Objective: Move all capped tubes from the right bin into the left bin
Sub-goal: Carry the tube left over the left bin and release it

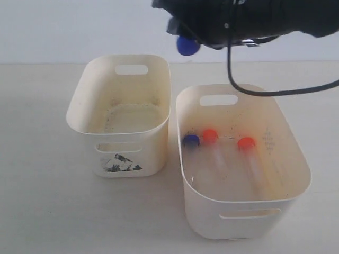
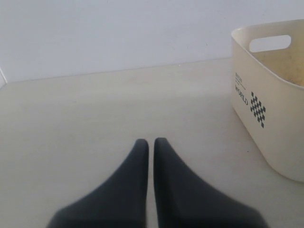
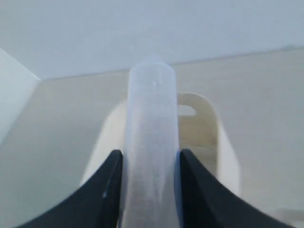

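Clear smooth cylindrical tube (image 3: 151, 142) pinched between right fingers (image 3: 102, 194); left fingers (image 2: 133, 185) together.

In its own view the right hand (image 3: 150, 154) is cut off at the edge, and the clear tube (image 3: 151, 109) between its fingers (image 3: 107, 190) is blurry, its cap out of sight, hiding part of the left bin (image 3: 211, 123) beyond it. From the exterior view the dark arm (image 1: 265, 16) runs off the top and covers that tube, so only its blue cap (image 1: 187, 46) peeks out under the hand. The left hand (image 2: 151, 142) is fuzzy and cut off at its base.
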`<state>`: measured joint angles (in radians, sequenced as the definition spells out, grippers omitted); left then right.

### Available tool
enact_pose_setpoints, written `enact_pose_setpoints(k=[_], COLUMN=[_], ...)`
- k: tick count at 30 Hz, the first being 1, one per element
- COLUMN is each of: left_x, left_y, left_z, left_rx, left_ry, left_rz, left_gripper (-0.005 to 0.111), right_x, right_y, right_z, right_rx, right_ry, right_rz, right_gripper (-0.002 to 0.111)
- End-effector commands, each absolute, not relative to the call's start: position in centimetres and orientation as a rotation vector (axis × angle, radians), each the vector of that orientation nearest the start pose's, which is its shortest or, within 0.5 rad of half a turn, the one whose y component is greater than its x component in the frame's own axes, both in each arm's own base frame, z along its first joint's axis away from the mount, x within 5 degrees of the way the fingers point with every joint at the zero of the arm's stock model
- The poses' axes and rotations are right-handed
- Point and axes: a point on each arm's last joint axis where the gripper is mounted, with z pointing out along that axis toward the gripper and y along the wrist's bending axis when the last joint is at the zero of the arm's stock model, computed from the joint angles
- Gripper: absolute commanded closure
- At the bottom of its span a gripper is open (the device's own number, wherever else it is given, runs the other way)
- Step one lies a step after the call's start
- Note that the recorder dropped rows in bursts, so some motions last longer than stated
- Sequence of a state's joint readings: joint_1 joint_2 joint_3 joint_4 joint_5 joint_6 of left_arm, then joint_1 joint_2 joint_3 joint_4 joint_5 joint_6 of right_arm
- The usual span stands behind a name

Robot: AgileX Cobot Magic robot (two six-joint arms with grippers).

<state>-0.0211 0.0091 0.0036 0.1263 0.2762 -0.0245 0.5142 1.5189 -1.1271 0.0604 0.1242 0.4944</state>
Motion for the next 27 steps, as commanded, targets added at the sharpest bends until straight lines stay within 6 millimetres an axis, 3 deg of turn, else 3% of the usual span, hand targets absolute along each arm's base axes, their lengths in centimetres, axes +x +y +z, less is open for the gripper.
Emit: enact_pose_setpoints(k=[1, 6, 9, 13, 21, 27], left_x=[5.6, 5.6, 5.6, 5.6, 5.6, 5.6], left_y=[0.2, 0.2, 0.2, 0.2, 0.2, 0.2], left_z=[18.9, 18.9, 18.9, 18.9, 18.9, 18.9], left_rx=[0.065, 0.065, 0.065, 0.065, 0.065, 0.065], left_ry=[1.750, 1.750, 1.750, 1.750, 1.750, 1.750], left_rz=[0.071, 0.071, 0.071, 0.071, 0.071, 0.071], left_gripper=[0.102, 0.102, 0.102, 0.102, 0.102, 0.102], right_x=[30.7, 31.9, 32.3, 32.1, 31.6, 31.5], right_y=[20.4, 21.4, 21.8, 22.5, 23.1, 23.1], right_z=[30.7, 26.8, 25.5, 25.5, 25.3, 25.1], right_rx=[-0.037, -0.038, -0.009, 0.002, -0.025, -0.026], right_ry=[1.979, 2.097, 2.134, 2.110, 2.128, 2.148], right_rz=[0.756, 0.712, 0.717, 0.754, 0.758, 0.749], right_gripper=[0.108, 0.108, 0.108, 0.106, 0.071, 0.062])
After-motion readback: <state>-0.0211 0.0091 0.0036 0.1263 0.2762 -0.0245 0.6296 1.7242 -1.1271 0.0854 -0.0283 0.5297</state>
